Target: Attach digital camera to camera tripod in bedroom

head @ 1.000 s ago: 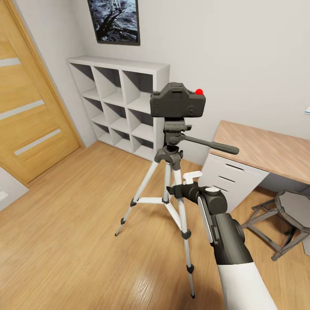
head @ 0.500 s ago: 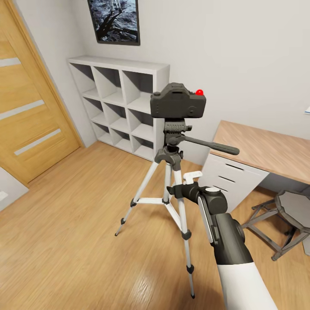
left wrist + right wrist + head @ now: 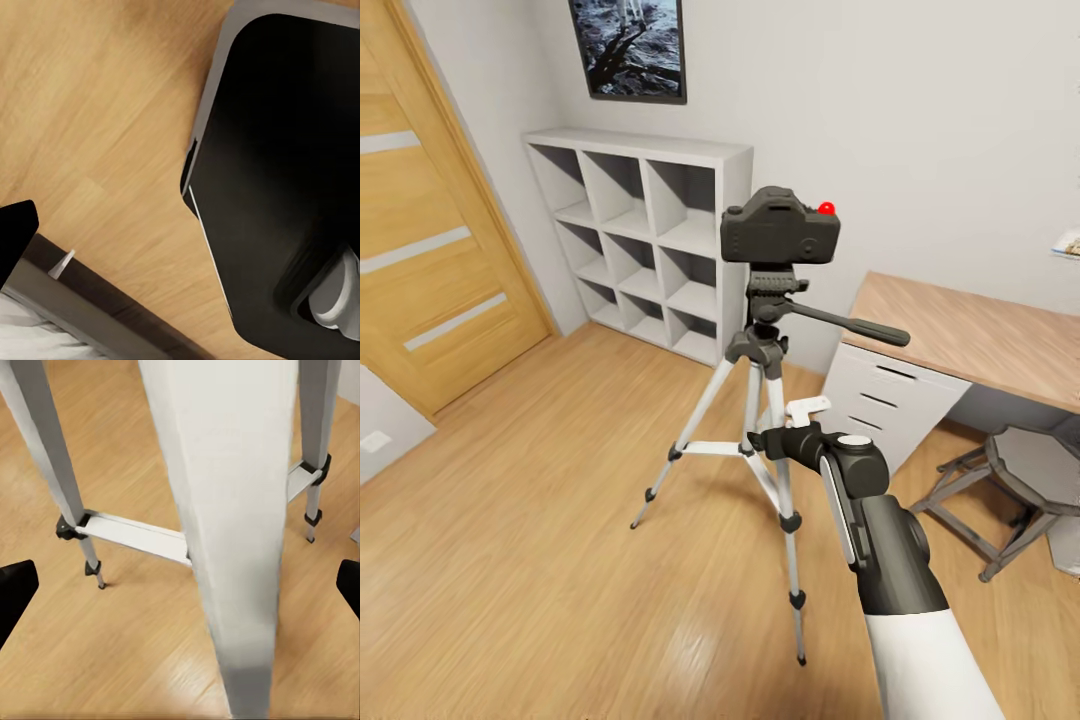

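At the far left of your head view stands a wooden door [image 3: 430, 230] with pale inset strips. Beside it a white cube shelf [image 3: 650, 240] sits against the pale grey wall, under a dark framed picture [image 3: 630, 48].

Move toward the middle and you find the camera tripod [image 3: 755, 450] standing upright on the light wood plank floor [image 3: 510, 560], its three silver legs spread. The digital camera [image 3: 781, 228] sits squarely on the tripod's dark grey head, red button at its top right corner. The long black pan handle [image 3: 840, 324] sticks out to the right beneath it.

Just right of the tripod's nearest leg, your right arm reaches forward from the bottom edge. The right gripper [image 3: 795, 425] is beside that leg, well below the camera, with its white camera mount raised on top. In the right wrist view its two dark fingertips sit at opposite edges — spread wide, gripping nothing — with a tripod leg [image 3: 225, 532] close up between them.

Further right are a wood-topped desk [image 3: 970, 340] with white drawers and, near the edge, a grey octagonal stool [image 3: 1025, 475].

The left wrist view shows plank floor and a large black rounded body; one dark fingertip [image 3: 15, 236] is visible, so you cannot tell how far the left gripper is open.
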You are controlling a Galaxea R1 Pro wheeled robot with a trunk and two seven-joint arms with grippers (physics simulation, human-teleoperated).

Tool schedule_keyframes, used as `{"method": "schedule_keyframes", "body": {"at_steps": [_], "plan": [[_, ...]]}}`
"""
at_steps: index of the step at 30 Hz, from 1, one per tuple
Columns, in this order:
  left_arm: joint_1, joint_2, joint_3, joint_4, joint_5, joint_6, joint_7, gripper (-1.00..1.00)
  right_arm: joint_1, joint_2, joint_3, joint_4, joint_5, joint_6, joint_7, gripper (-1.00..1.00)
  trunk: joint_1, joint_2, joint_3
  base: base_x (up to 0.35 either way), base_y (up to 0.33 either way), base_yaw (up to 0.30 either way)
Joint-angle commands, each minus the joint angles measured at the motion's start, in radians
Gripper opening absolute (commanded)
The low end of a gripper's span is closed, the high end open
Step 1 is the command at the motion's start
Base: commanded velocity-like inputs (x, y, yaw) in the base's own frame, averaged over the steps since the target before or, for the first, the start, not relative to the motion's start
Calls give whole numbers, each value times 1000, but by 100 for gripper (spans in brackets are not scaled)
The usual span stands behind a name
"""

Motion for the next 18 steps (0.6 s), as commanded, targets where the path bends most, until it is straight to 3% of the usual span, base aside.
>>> {"method": "schedule_keyframes", "body": {"at_steps": [1, 14, 18], "plan": [[-1, 0, -8, 0, 6, 4, 3, 100, -1, 0, -1, -1, 11, 4, 8, 100, 0, -2, -2, -142, 0, 0], [-1, 2, -9, -1, 5, 3, 2, 100, -1, -2, -3, 2, 12, 4, 8, 100, 0, -2, -2, -41, 0, 0], [-1, 1, -9, -1, 5, 3, 2, 100, -1, -10, -4, 3, 12, 4, 7, 100, 0, -2, -2, -189, 0, 0]]}}
